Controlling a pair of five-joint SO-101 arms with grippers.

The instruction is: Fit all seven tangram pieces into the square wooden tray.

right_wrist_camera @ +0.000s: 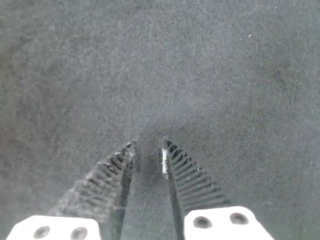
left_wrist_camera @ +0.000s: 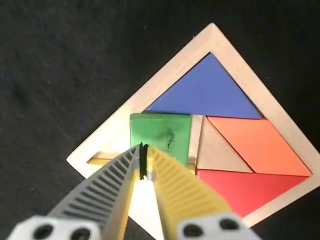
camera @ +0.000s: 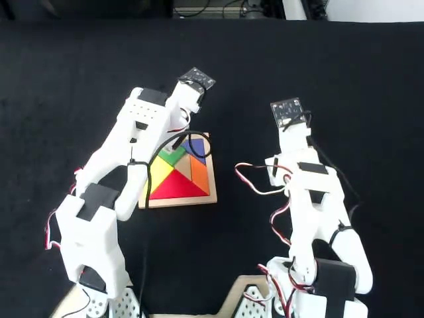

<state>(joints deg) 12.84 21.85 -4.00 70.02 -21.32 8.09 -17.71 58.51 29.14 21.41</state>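
Note:
The square wooden tray (left_wrist_camera: 114, 134) lies on black cloth and holds a blue triangle (left_wrist_camera: 207, 92), an orange parallelogram (left_wrist_camera: 257, 145), a red triangle (left_wrist_camera: 245, 190) and a yellow piece (camera: 159, 173). A green square (left_wrist_camera: 161, 135) sits among them with a thin gap beside it. Next to it is a pale wood-coloured triangle (left_wrist_camera: 217, 152); I cannot tell whether it is a piece or bare floor. My left gripper (left_wrist_camera: 144, 161) is shut, its tips at the green square's near edge. My right gripper (right_wrist_camera: 149, 150) hangs over bare cloth to the right of the tray (camera: 211, 197), fingers narrowly apart and holding nothing.
The left arm (camera: 142, 126) leans over the tray's left half, and its black cable (camera: 192, 138) loops above the pieces. The right arm (camera: 308, 192) stands apart on the right. Black cloth (camera: 331, 73) covers the table all around.

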